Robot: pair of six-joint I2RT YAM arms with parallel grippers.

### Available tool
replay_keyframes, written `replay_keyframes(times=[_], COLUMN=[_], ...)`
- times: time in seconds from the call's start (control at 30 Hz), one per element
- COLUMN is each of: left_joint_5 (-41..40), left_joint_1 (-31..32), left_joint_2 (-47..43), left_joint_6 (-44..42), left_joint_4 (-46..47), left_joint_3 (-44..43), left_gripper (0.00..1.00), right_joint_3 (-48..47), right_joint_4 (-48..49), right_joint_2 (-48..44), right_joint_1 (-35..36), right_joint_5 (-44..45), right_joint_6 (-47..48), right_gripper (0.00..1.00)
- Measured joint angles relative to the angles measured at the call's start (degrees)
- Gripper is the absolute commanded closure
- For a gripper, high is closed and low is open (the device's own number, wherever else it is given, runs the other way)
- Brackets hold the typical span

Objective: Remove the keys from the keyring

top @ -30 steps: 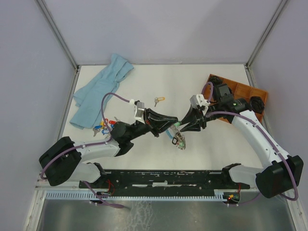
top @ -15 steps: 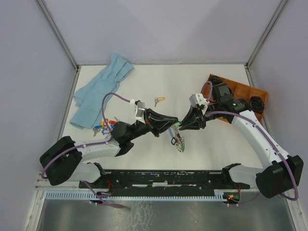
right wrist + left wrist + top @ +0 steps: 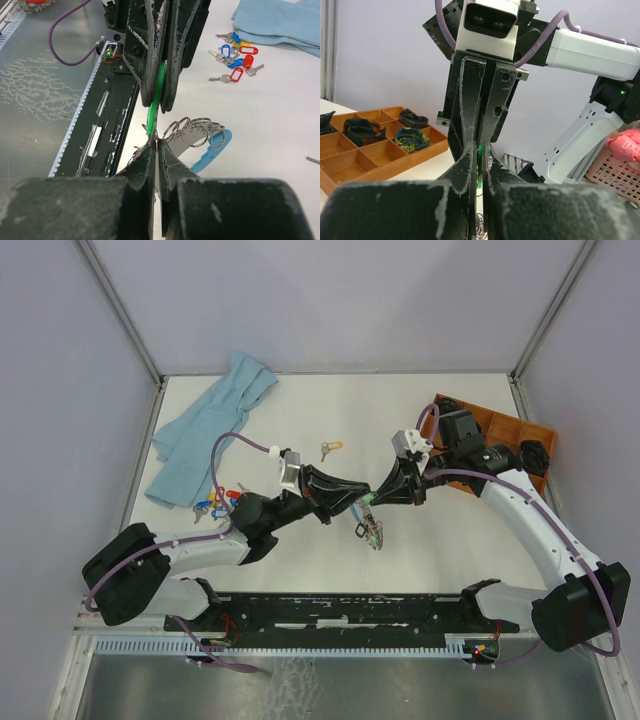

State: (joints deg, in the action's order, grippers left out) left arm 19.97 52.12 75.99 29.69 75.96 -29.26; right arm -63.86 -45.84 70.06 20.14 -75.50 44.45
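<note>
Left jaws: clamped on the green tag [image 3: 156, 95], fingers [image 3: 142, 60] only the tag's thickness apart
Right jaws: pinched shut on the same tag from the other side, fingers [image 3: 470, 100] showing just a sliver of green between them
Meeting point: the two sets of jaws are tip to tip above the bench [image 3: 450, 550], a little right of its middle
Green tag: stretched straight between the two grips, with its lower end reaching the bunch of rings at the right fingertips
Keyring [image 3: 372, 532]: hangs just below and beside the meeting jaws, nearer the arms' bases; I cannot tell whether it touches the bench
Keyring detail: the right wrist view shows a cluster of silver rings [image 3: 192, 131] with a curved light-blue stretch [image 3: 212, 150] under them
Loose keys [image 3: 215, 505]: a small heap with red, blue and yellow tags lies on the bench at the cloth's near edge, well apart from the keyring
Single key [image 3: 330, 448]: has a yellow-orange tag and lies alone on the bench beyond the jaws
Cloth [image 3: 205, 430]: light blue and crumpled, at the far left of the bench
Tray [image 3: 500, 430]: orange-brown with compartments, at the right edge behind the right arm, with dark items in several cells
</note>
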Motion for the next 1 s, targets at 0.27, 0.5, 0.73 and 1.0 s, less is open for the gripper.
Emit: replay_keyframes(times=[0.27, 0.5, 0.73, 1.0], left_joint_5=[-1.2, -3.0, -5.2, -9.0], left_joint_1=[0.0, 0.0, 0.0, 0.0], left_joint_2=[-2.1, -4.3, -5.7, -7.5], left_joint_6=[0.0, -0.1, -0.2, -1.3], left_joint_4=[0.0, 0.0, 0.5, 0.4], left_joint_3=[1.5, 3.7, 5.3, 7.1], left_gripper=[0.97, 0.97, 0.97, 0.97], right_joint_3=[0.1, 0.8, 4.1, 8.3], right_joint_4=[3.1, 6.3, 17.0, 32.1], right_joint_2=[0.0, -0.1, -1.0, -1.4], right_joint_1=[0.1, 0.2, 0.4, 0.4], right_joint_5=[0.1, 0.0, 0.7, 2.3], right_joint_6=[-4.8, -9.2, -21.9, -38.2], right_gripper=[0.95, 0.98, 0.99, 1.00])
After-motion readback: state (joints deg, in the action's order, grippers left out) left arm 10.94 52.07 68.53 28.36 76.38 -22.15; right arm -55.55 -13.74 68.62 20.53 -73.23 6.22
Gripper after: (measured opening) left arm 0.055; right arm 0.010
